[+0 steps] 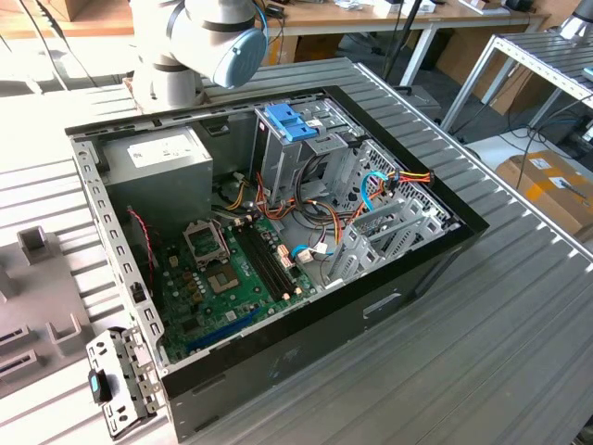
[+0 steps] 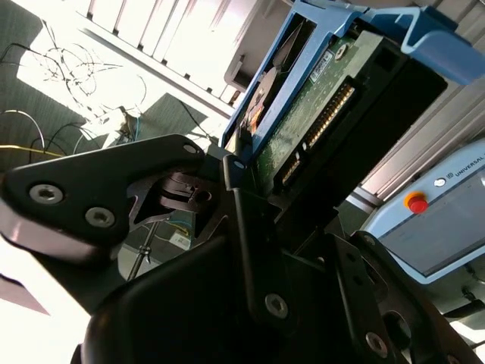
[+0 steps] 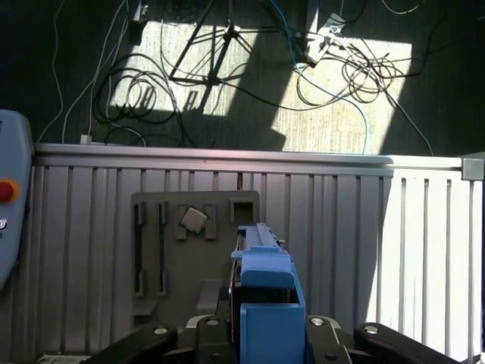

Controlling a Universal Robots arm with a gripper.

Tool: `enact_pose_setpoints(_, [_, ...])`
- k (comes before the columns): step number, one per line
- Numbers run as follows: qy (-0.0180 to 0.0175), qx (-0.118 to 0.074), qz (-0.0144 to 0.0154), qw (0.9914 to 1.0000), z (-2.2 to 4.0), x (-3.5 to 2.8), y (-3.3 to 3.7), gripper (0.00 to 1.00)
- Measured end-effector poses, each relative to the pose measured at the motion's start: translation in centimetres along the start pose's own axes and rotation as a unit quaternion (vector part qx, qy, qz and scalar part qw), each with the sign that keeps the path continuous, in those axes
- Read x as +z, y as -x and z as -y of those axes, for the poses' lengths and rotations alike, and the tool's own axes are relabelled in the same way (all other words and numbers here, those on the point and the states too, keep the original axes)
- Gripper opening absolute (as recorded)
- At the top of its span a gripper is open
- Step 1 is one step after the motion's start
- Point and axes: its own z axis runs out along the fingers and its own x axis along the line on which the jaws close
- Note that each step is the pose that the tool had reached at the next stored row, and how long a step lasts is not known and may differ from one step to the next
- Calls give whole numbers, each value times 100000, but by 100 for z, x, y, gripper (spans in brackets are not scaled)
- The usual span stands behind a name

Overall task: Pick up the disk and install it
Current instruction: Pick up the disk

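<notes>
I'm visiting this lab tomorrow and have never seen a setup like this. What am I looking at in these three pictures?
One robot arm works at a slatted metal table. The exterior view, from a camera off the arm, shows an open computer case lying on it, with a motherboard and power supply inside. The two wrist views come from cameras riding on the arm. There the gripper is closed on the disk, a hard drive in a blue carrier. The first wrist view also shows a grey parts tray on the table.
</notes>
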Motion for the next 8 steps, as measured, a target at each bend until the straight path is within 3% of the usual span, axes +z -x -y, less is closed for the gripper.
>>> enact_pose_setpoints(8, [-7,0,2,100000,3,-31,0,36])
